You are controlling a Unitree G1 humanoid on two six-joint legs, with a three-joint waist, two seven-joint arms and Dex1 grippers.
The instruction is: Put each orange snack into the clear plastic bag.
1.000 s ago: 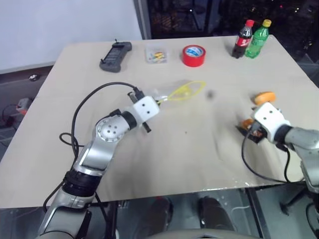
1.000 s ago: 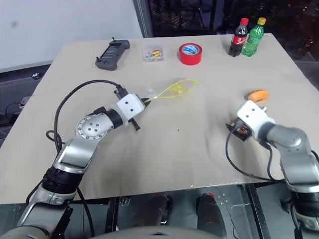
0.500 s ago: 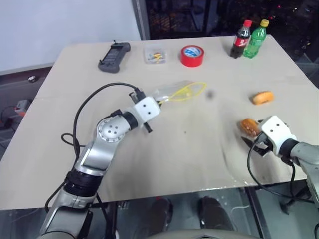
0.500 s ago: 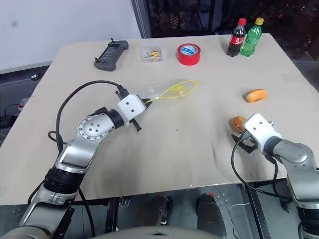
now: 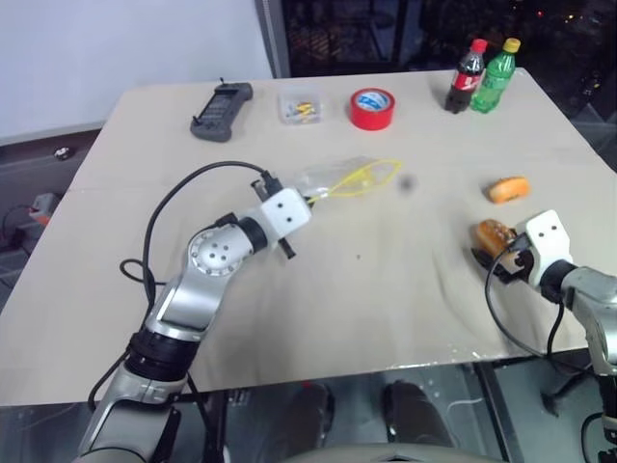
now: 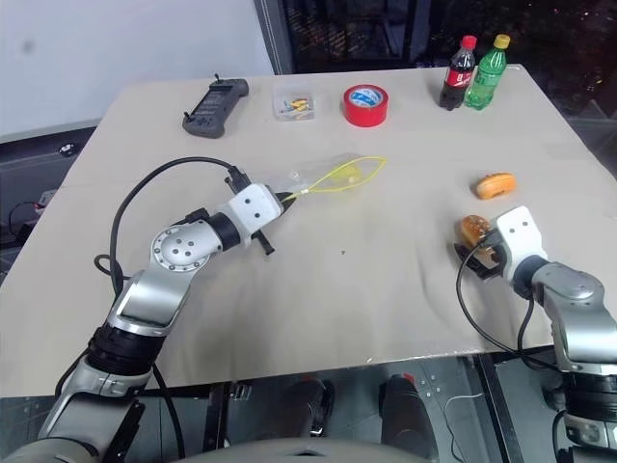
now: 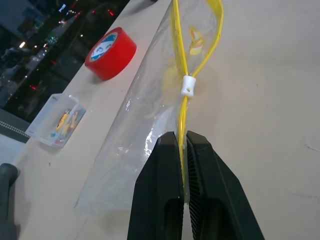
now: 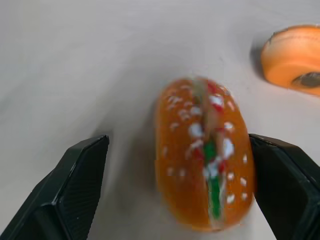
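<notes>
- Left gripper (image 7: 182,150): black fingers pinched tight on the yellow zip strip of the crinkly clear plastic bag (image 5: 337,178), at table centre.
- Right gripper (image 8: 175,200): jaws spread wide, flanking the glossy oval orange snack (image 8: 205,157), gripping nothing.
- Second orange snack (image 5: 508,188): at 12 o'clock of the first, apart.

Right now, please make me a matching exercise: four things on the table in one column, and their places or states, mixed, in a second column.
1. clear plastic bag
2. near orange snack
3. red tape roll
4. far orange snack

A. lies untouched beyond the right end effector
B. beside the small clear box
C. pinched at its yellow strip by the left end effector
D. between open black fingers

Pairs: 1-C, 2-D, 3-B, 4-A
</notes>
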